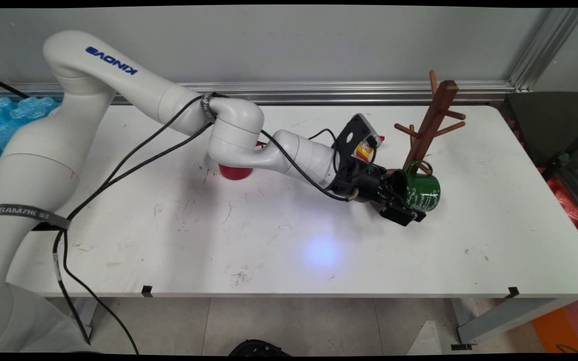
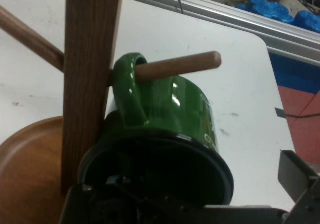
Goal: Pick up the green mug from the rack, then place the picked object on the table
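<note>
Beginning at the gripper (image 1: 403, 213): stands released, grasps nothing, with jaws apart. Lies low over the table (image 1: 269, 240) on its right part, right at the mouth of the green mug (image 1: 423, 190) and very near to its rim. Seen in the hand view as one finger (image 2: 298, 176) at the right edge, apart from the side of the mug, and the other at the lower left, in front of the mug's mouth.

Next, to the green mug itself — hangs by its handle on a low peg (image 2: 180, 66) of the wooden mug tree (image 1: 432, 118), turned sideways with the dark inside toward the hand camera. Bears white lettering on its side, too small to read. Touches or nearly touches the upright post (image 2: 90, 59) with the handle end; hangs just above the round wooden base (image 2: 30, 169).

Further out: stands tilted a little in the main view, this tree, near the far right of the table, with more bare pegs higher on the post.

Then, behind the wrist — shows partly a small yellow and red thing (image 1: 364, 149), hard to identify. More to the left, under the forearm, sits a red cup (image 1: 235, 172), mostly hidden, well apart from the mug.

Beyond the far edge of the table runs a metal rail (image 1: 319, 90) along the grey wall; at the far left lies blue plastic material (image 1: 8, 110).
</note>
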`<state>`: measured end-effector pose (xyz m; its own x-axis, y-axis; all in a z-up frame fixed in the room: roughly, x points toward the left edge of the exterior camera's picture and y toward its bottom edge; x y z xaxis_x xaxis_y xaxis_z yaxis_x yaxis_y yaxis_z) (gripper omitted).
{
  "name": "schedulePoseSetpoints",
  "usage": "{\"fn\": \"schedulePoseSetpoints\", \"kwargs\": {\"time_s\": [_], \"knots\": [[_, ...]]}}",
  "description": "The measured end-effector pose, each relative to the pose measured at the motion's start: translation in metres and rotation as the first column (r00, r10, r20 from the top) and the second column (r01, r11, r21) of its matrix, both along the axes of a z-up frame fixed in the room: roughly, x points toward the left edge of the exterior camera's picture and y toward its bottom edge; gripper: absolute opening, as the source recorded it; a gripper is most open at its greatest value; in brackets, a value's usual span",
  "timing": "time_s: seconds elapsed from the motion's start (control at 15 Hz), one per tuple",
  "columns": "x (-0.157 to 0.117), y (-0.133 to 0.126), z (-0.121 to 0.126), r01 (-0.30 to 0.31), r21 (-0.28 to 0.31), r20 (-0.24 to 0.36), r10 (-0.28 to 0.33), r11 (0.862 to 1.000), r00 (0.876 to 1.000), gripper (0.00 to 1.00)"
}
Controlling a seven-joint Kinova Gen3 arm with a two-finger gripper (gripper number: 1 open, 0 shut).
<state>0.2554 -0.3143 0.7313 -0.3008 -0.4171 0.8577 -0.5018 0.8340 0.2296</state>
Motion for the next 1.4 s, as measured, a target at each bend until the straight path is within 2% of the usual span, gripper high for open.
{"fn": "schedulePoseSetpoints", "kwargs": {"time_s": [0.07,0.13,0.87,1.4], "knots": [[-0.002,0.000,-0.001,-0.004,0.002,-0.004,0.004,1.000,1.000,1.00],[-0.004,-0.001,-0.001,-0.008,0.004,-0.007,0.008,1.000,1.000,0.00],[-0.010,0.002,-0.005,-0.024,0.018,-0.016,0.024,1.000,1.000,0.00],[0.001,0.016,0.012,-0.005,0.006,-0.027,0.006,1.000,1.000,0.00]]}}
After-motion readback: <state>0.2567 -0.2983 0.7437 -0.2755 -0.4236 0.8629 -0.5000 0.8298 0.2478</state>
